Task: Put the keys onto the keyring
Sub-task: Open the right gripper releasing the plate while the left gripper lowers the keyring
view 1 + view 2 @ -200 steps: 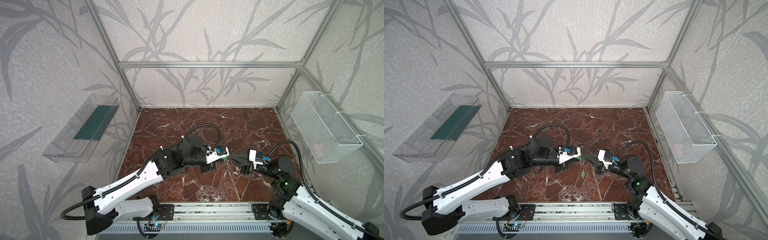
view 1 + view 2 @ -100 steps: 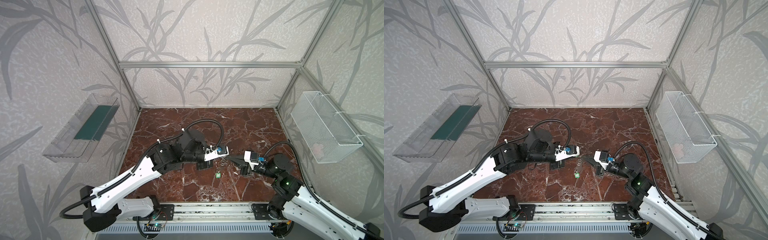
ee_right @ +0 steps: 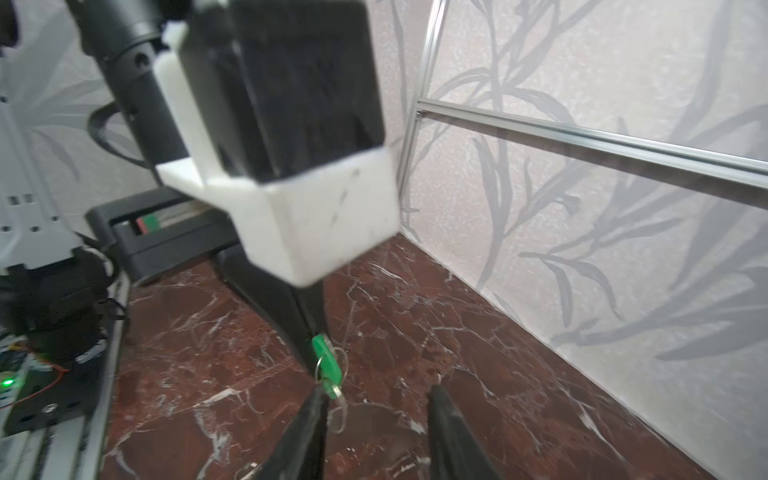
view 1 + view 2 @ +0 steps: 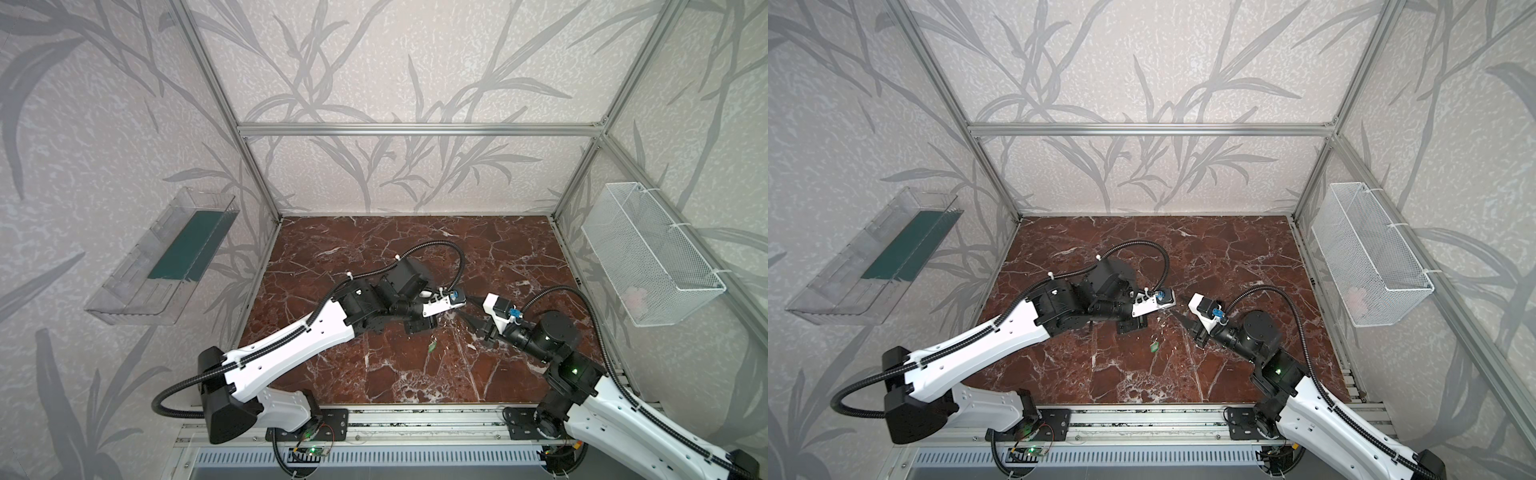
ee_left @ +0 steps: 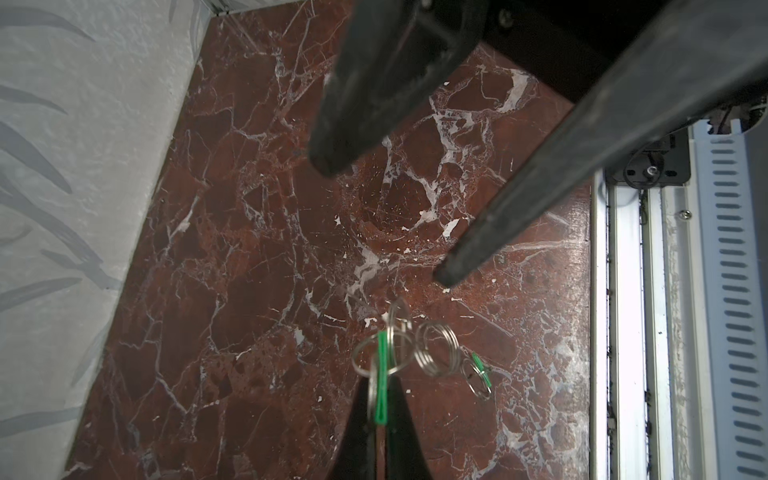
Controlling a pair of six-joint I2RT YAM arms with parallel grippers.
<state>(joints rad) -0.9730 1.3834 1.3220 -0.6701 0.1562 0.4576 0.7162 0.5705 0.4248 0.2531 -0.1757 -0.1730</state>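
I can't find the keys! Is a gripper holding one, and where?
The left gripper pinches a green key tag by one end; its rings hang free. The right gripper is open, holding nothing.

We are seeing a red-brown marble floor (image 4: 415,249) veined in white. The key tags (image 5: 381,384) are showing bright green, their rings (image 5: 436,349) silver. The arms (image 4: 299,345) are showing white with black joints. The walls (image 4: 395,62) are carrying a grey leaf pattern on pale ground. The wire basket (image 4: 648,257) is showing white.
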